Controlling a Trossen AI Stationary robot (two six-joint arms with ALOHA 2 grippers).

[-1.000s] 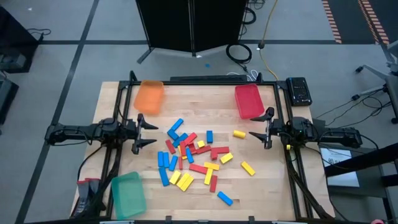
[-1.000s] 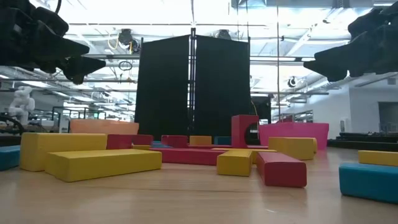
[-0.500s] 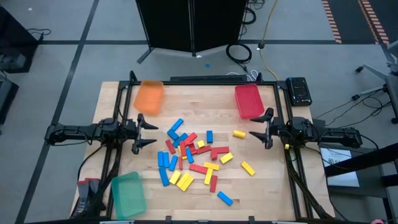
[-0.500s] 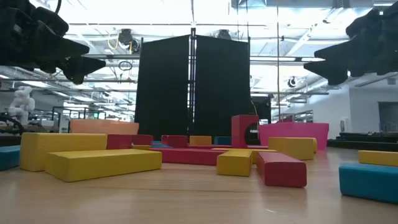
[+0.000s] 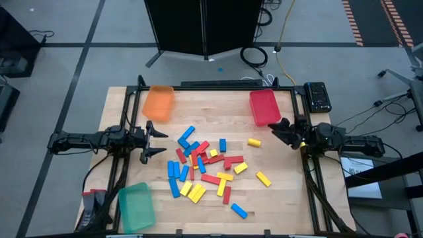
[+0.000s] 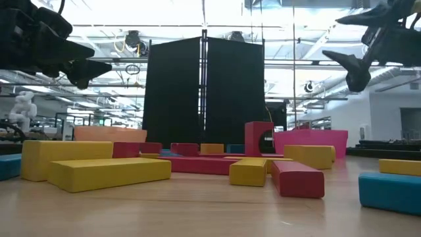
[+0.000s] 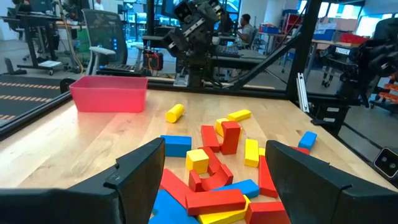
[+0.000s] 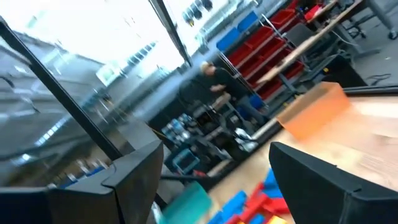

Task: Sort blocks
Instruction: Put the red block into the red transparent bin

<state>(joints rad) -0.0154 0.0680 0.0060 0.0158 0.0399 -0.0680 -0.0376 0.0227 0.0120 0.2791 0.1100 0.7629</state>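
The blocks [image 5: 201, 165], small red, blue and yellow bricks, lie in a loose heap on the middle of the wooden table, with a few strays toward the right and near edge. In the left wrist view the heap [image 7: 217, 162] lies just ahead of the fingers. My left gripper [image 5: 153, 141] hovers open at the heap's left side, above the table. My right gripper [image 5: 281, 129] hangs open in the air at the table's right side, rolled askew, near a single yellow block [image 5: 254, 141]. Neither gripper holds anything.
An orange tray [image 5: 158, 102] stands at the far left, a red tray [image 5: 264, 107] at the far right, a green tray [image 5: 137, 206] at the near left corner. A black device [image 5: 318, 96] sits by the far right edge. People show in the room beyond.
My right gripper has risen and rolled about its axis, so its fingers now stand one above the other in the low view, and it has swung a little toward the table's far edge. My left gripper and the blocks have kept still.
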